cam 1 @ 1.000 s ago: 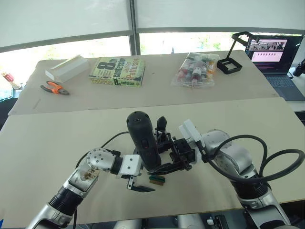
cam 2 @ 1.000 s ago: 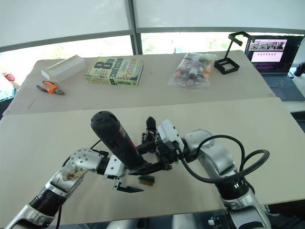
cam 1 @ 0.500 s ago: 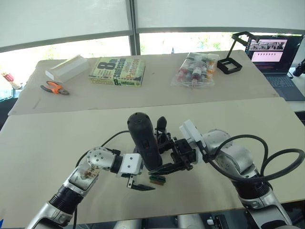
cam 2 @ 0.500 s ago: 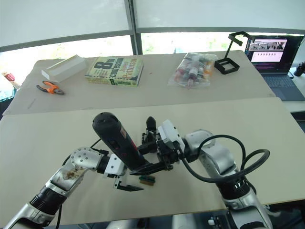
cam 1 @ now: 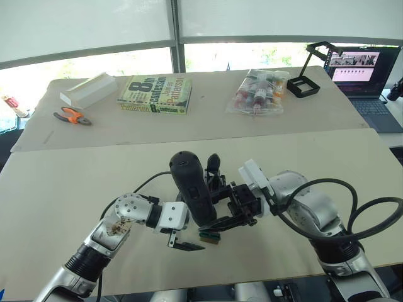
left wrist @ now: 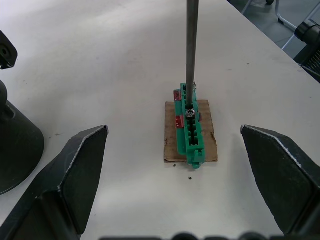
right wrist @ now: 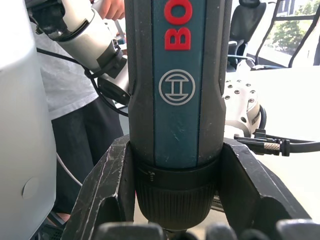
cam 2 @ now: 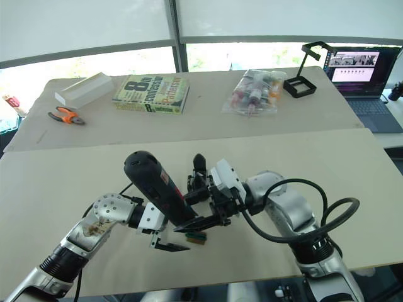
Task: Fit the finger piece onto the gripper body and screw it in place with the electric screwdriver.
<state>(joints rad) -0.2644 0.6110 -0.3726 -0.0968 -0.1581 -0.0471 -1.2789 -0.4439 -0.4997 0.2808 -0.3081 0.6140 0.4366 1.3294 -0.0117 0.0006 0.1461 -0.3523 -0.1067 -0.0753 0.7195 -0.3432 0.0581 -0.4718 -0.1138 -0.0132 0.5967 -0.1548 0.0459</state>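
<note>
gripping electric screwdriver (right wrist: 177, 100) (right fingers (right wrist: 107, 195)), bit on green block (left wrist: 190, 131)

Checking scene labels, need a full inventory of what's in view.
Screwdriver: 1, black, upright, bit on green block
Gripper body: 1, black, behind screwdriver
Green block: 1, on brown card, near table
Book: 1, far table
Pliers: 1, orange-handled, far left
Box: 1, white, beside book
Bag of bottles: 1, clear, far table
Stand: 1, black, far right
Laptop: 1, far right
Person: 1, grey shirt
Left pincer: open, straddling block
Right pincer: clamping screwdriver
</note>
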